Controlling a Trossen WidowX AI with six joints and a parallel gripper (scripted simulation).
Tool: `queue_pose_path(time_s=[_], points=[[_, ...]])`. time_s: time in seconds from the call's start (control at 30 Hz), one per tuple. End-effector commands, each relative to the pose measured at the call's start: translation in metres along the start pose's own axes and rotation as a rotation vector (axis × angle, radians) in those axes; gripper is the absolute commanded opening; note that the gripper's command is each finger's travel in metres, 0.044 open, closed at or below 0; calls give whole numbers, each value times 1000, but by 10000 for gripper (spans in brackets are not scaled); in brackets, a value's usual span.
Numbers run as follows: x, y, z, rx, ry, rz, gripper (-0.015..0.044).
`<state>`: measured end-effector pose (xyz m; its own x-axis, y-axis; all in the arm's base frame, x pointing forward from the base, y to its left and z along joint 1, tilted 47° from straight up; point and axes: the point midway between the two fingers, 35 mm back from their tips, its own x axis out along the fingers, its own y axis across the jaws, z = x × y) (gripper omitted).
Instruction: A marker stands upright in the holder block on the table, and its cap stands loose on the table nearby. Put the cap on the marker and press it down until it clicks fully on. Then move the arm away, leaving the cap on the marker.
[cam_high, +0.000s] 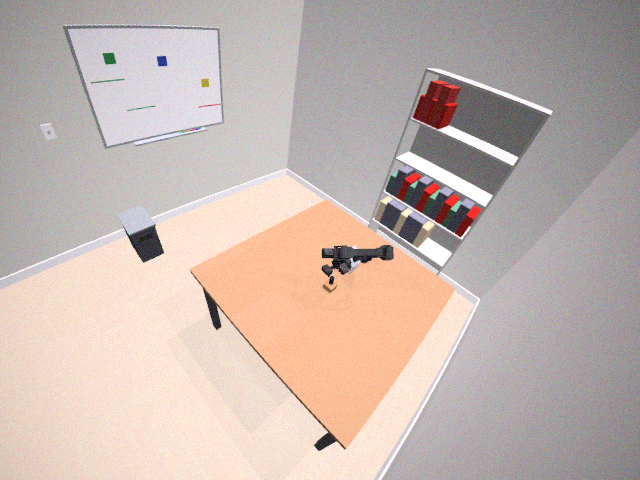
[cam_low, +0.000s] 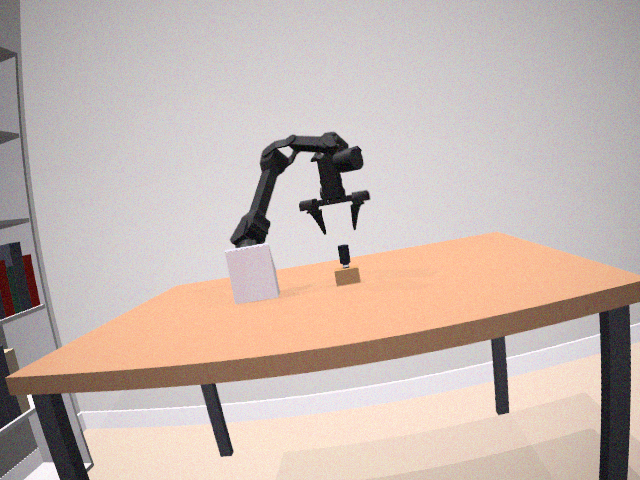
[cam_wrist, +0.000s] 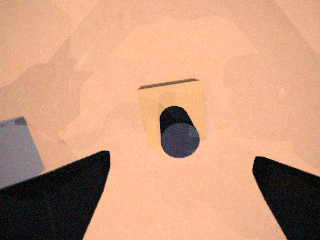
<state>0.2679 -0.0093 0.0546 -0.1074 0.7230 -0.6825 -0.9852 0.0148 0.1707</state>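
Note:
The tan holder block (cam_low: 346, 277) (cam_wrist: 150, 107) (cam_high: 326, 288) stands on the orange table (cam_low: 439, 289) (cam_high: 310, 361). The dark cap (cam_low: 343, 253) (cam_wrist: 179, 132) (cam_high: 331, 280) sits on the marker that stands upright in the block; the marker's body is hidden under the cap. My gripper (cam_low: 338, 223) (cam_wrist: 182, 161) is open and empty. It hangs straight above the cap with a clear gap between the fingertips and the cap's top. In the wrist view the two dark fingers frame the cap from the lower left and lower right.
A white box (cam_low: 251, 272) (cam_wrist: 17, 150) stands on the table left of the block. A bookshelf (cam_high: 454, 170) stands beyond the table's far edge. A small grey cabinet (cam_high: 140, 233) stands on the floor. A whiteboard (cam_high: 147, 82) hangs on the wall.

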Motion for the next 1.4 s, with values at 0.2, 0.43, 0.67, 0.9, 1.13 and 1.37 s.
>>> queue_pose_path(time_s=[0.2, 0.43, 0.67, 0.9, 1.13, 1.37], points=[[2, -2, -2, 843, 1, -2, 151], [6, -2, -3, 1376, -1, -2, 0], [6, -2, -3, 1376, -1, -2, 0], [6, -2, -3, 1376, -1, -2, 0], [9, -2, -3, 1376, -1, -2, 0], [19, -2, -3, 1376, -1, -2, 0]])
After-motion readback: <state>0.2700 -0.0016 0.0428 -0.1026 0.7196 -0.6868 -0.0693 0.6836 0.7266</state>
